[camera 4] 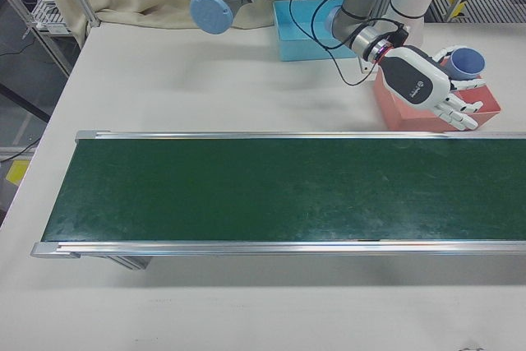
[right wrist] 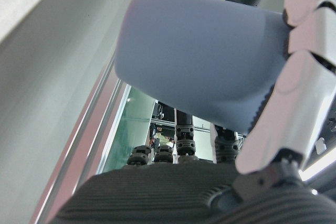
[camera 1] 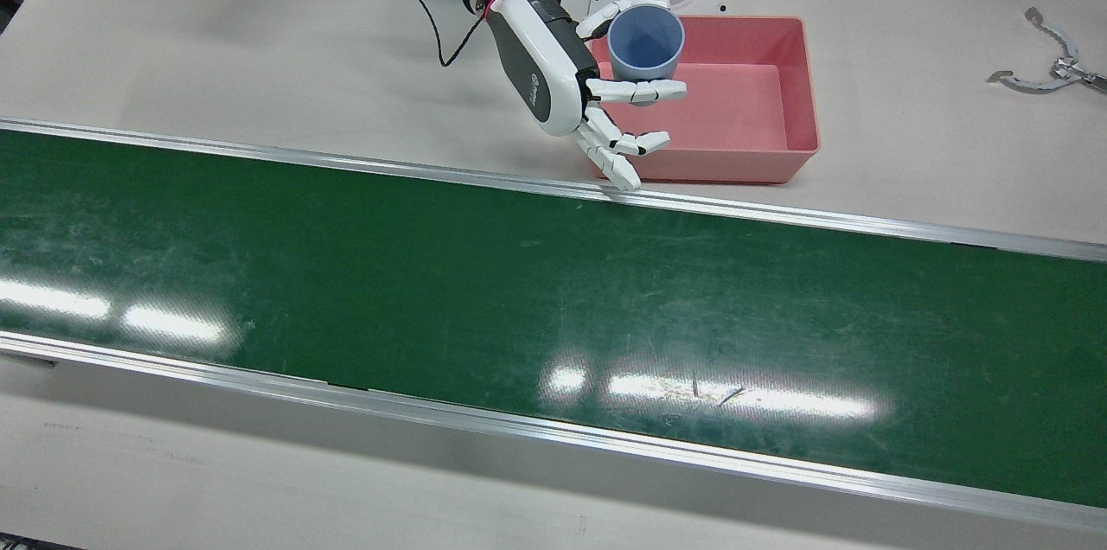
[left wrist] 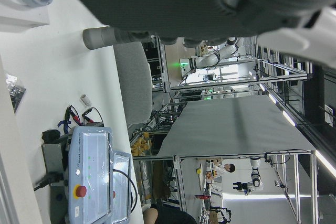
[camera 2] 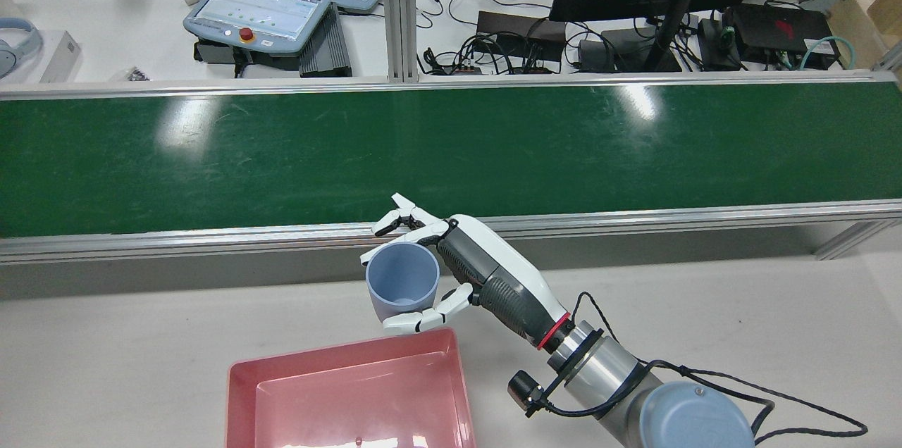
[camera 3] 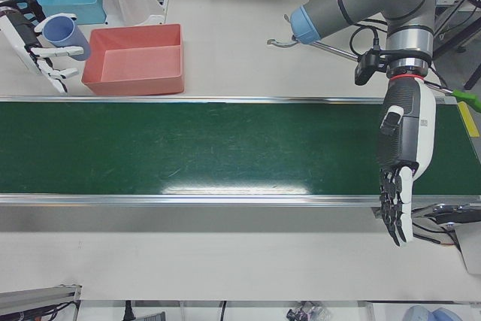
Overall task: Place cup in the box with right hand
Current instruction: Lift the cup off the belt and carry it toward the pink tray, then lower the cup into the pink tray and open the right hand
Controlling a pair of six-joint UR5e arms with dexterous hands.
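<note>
Pickup looks done: the right robot hand (camera 1: pixel 597 92) pinches the pale blue plastic cup (camera 1: pixel 645 42) upright in the air at the shallow pink plastic box's (camera 1: pixel 800 83) edge, lowering and release remaining.

You have a matt, smooth blue plastic cup (camera 1: pixel 645 41) in the glossy white-and-grey plastic right hand (camera 1: pixel 597 96). At its 3 o'clock, the pink box (camera 1: pixel 800 92) looks like smooth plastic with a soft sheen. The green belt (camera 1: pixel 553 308) is glossy and scuffed, edged by brushed metal rails (camera 1: pixel 778 217). Your table top (camera 1: pixel 216 48) is matt off-white.
</note>
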